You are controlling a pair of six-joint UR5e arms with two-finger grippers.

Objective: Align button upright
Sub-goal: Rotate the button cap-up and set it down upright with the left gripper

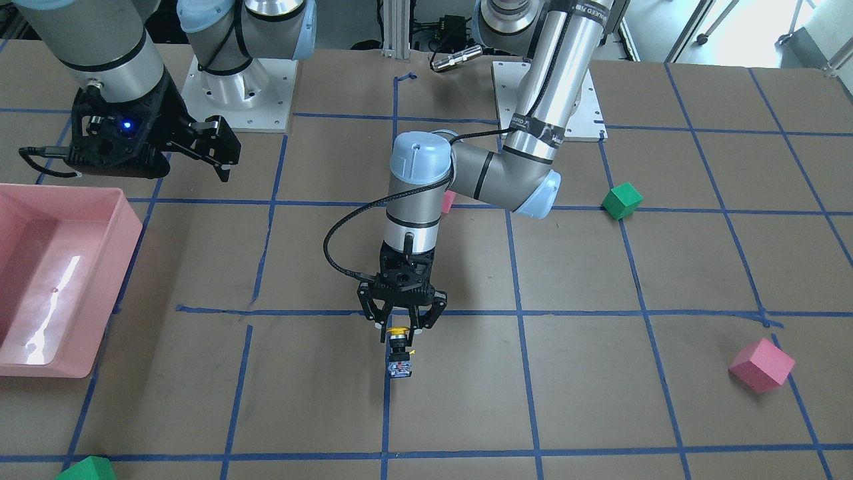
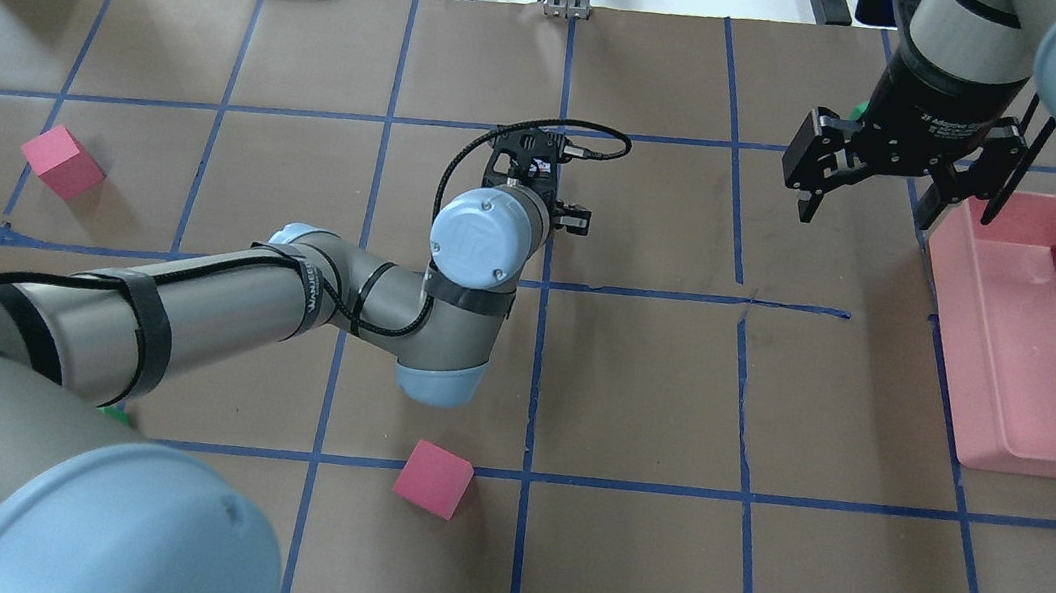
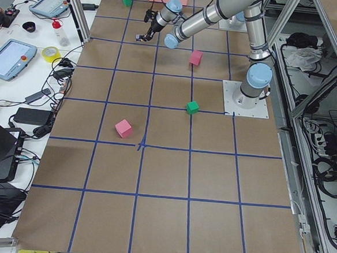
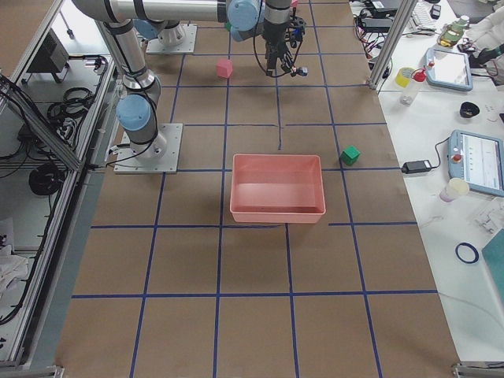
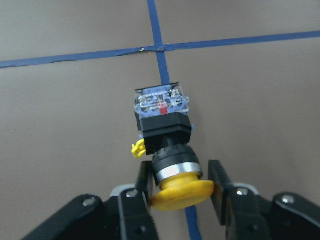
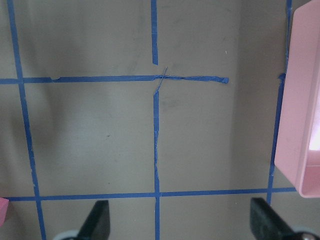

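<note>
Taped table (image 1: 600, 400), pink bin (image 1: 130, 227), cubes (image 1: 762, 365) (pink, green)

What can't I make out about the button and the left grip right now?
Overhead view: the button is hidden under the left arm.
Left wrist view: cannot tell how firmly the left gripper clamps the button.
Both side views: the button is too small to show its tilt.

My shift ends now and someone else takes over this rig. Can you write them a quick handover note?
Left hand: above the table, fingers on either side of the yellow cap of the button. I cannot tell whether the grip is firm.
Right hand: open, empty, raised beside the pink bin.
Button: held by its cap above the table, contact block pointing away from the left hand.
Done: left hand is at the cap.
Left: stand the button upright, release.
</note>
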